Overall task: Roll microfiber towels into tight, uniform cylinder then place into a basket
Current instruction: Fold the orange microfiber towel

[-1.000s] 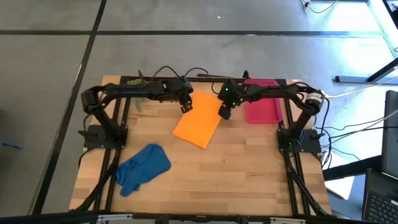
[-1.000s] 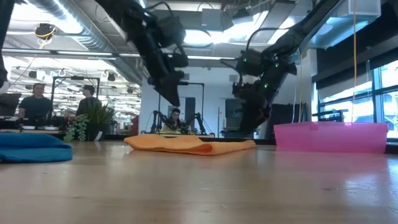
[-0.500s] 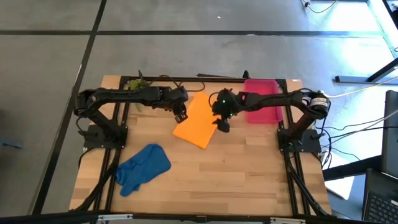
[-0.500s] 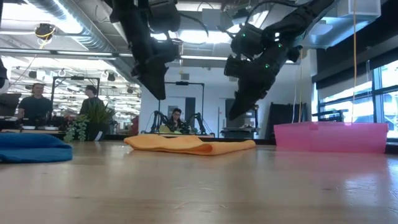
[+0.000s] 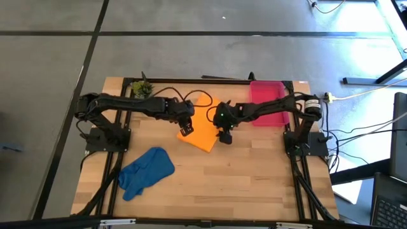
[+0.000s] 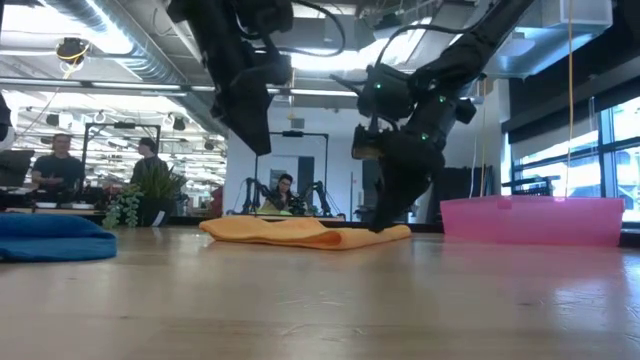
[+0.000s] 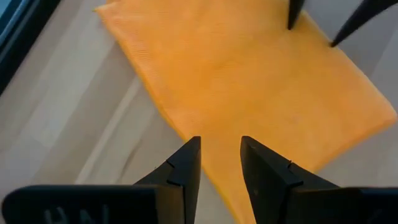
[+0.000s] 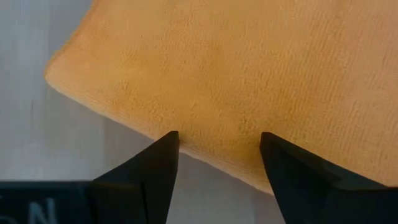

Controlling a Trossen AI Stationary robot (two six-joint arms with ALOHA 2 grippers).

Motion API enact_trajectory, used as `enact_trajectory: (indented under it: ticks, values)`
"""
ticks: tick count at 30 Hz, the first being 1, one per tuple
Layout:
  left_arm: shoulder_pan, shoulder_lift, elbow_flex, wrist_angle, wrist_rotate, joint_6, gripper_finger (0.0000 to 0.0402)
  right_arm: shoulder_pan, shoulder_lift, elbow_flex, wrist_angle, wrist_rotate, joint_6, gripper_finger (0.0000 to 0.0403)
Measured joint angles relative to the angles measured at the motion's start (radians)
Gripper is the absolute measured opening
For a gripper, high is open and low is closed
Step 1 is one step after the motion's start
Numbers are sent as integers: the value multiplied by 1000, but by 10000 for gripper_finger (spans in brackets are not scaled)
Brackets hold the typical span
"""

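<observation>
Poised with fingers parted and empty over opposite edges of the flat orange towel [image 5: 202,123] at mid-table: left gripper [image 5: 185,130] and right gripper [image 5: 225,136], the latter low at the cloth's near corner. Beyond, pink basket [image 5: 268,102] at the far right, crumpled blue towel [image 5: 145,171] near left, potted plant [image 5: 141,87] far left.

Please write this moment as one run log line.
left gripper: open, above flat orange microfiber towel | right gripper: open, low at its edge | crumpled blue towel: untouched | pink plastic basket: no towels
</observation>
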Motion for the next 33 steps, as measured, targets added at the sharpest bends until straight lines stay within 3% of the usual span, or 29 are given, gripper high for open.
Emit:
enact_trajectory:
  ticks: [7, 21, 27, 33]
  values:
    - [-24, 0, 0, 1, -36, -16, 105, 0, 1, 0, -19, 29, -38, 227]
    - [-24, 9, -1, 12, -34, -8, 105, -28, 0, 3, -101, 81, -528, 227]
    - [-24, 9, -1, 10, -33, 6, 105, -18, -27, 61, -122, 96, -546, 227]
    - [-24, 9, -1, 9, -33, 11, 105, -7, -1, 85, 86, 12, -314, 227]
